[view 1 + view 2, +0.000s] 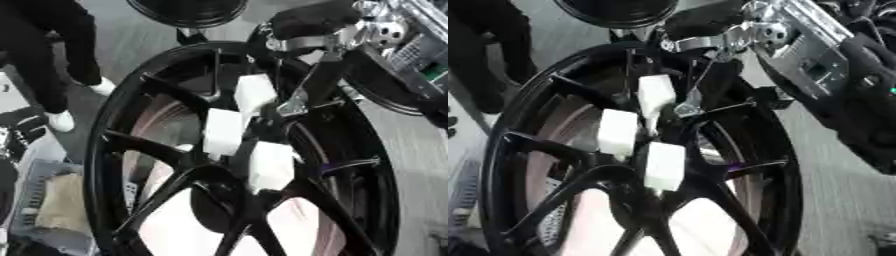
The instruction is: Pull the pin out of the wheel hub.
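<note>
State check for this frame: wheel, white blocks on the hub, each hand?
wheel: lying flat, spokes facing the camera.
white blocks: three, clustered at the hub.
right hand: reaching in from the upper right to the hub; grip hidden.
left hand: at the left edge.
pin: cannot be made out.

A: What is the right arm (815,55) made of?
B: A silver metal bracket with round holes and screws, then black casing behind it.
A: And the hand (319,75)?
B: Black fingers (325,80), with a silver band just above them.
A: Any markings?
B: A small green spot on the black casing, well back from the fingers.
</note>
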Available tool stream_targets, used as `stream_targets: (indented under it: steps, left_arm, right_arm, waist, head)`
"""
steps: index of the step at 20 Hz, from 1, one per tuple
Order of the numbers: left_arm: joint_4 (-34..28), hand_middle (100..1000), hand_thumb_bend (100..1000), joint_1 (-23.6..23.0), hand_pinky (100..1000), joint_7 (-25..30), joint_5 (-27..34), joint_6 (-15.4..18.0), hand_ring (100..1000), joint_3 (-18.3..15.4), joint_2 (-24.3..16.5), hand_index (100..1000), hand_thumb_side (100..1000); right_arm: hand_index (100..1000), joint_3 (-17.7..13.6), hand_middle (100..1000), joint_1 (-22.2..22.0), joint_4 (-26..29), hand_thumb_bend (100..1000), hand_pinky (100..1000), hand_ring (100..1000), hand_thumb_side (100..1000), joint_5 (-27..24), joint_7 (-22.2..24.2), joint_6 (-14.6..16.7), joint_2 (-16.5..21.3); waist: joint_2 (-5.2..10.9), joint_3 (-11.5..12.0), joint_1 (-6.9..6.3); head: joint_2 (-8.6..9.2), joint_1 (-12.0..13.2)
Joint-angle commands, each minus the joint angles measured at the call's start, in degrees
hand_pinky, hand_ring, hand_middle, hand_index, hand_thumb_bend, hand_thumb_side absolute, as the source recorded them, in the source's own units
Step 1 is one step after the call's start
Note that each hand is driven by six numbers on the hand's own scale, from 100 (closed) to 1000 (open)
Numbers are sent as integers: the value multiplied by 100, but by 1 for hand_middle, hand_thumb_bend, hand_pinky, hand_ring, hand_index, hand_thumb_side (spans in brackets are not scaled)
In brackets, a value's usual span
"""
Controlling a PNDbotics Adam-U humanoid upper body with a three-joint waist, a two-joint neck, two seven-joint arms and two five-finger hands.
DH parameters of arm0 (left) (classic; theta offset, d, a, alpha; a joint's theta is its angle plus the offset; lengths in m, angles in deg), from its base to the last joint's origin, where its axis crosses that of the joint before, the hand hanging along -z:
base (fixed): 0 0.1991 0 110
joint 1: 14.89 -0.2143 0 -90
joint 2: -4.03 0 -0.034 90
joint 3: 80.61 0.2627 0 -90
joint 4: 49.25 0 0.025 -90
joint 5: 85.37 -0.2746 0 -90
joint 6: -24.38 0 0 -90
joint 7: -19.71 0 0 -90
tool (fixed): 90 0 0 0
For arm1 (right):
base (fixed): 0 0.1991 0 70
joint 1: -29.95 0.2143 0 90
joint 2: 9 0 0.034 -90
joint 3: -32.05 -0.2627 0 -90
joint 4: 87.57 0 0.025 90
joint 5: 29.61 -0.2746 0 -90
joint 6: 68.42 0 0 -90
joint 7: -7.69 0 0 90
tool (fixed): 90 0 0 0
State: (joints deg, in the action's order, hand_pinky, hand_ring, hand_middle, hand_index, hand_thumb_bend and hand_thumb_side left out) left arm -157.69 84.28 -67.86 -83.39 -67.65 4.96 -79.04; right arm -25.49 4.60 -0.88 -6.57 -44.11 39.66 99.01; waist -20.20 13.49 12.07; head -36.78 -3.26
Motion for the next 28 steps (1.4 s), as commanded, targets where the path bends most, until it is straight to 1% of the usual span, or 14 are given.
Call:
stream_targets:
  steps: [1, 3, 7, 10, 15, 18, 22, 25, 28]
  left_arm:
    - [-99, 804, 100, 35, 902, 14, 5, 10, 844, 7, -95, 795, 868]
    - [-97, 804, 100, 34, 902, 16, 7, 8, 844, 6, -93, 794, 868]
    - [-92, 804, 100, 25, 902, 24, 6, 7, 844, 6, -93, 794, 868]
    - [-89, 804, 100, 18, 902, 21, 7, 7, 844, 0, -92, 794, 868]
    - [-69, 805, 100, 3, 903, 22, 13, 2, 845, -5, -92, 793, 867]
    - [-60, 805, 100, -7, 903, 22, 20, 5, 845, -9, -94, 793, 866]
    - [-52, 805, 100, -34, 903, 15, 18, 9, 845, -23, -94, 793, 865]
    - [-44, 805, 100, -69, 903, 0, 12, 10, 845, -39, -94, 793, 865]
    - [-42, 805, 100, -100, 903, -20, 4, 13, 845, -59, -90, 793, 863]
  right_arm:
    - [657, -27, 506, 81, 9, 286, 869, 736, 362, 98, -194, -85, 62]
    - [636, -8, 484, 73, -1, 241, 866, 723, 341, 72, -245, -125, 52]
    - [619, 1, 465, 90, -15, 196, 860, 707, 337, -170, -289, -243, 24]
    - [615, -24, 458, 125, 12, 184, 859, 700, 320, -394, -291, -347, 26]
    - [608, -172, 446, 205, 110, 162, 857, 690, 291, -701, -327, -529, 84]
    - [609, -313, 445, 243, 207, 145, 858, 689, 285, -870, -322, -622, 166]
    - [610, -590, 444, 256, 402, 123, 859, 687, 261, -1126, -381, -762, 345]
    - [612, -822, 446, 176, 619, 120, 860, 689, 241, -1269, -477, -863, 576]
    - [626, -1073, 461, -70, 852, 137, 863, 694, 237, -1360, -586, -927, 941]
  waist:
    - [119, 7, -74]
    - [119, 6, -75]
    - [128, -4, -82]
    - [142, -14, -88]
    - [185, -40, -96]
    - [213, -60, -105]
    - [252, -106, -124]
    - [283, -161, -141]
    - [310, -228, -161]
  head:
    - [-33, -14]
    - [-36, -16]
    - [-51, -23]
    - [-61, -24]
    - [-64, -18]
    - [-64, -10]
    - [-86, 10]
    - [-117, 41]
    - [-148, 76]
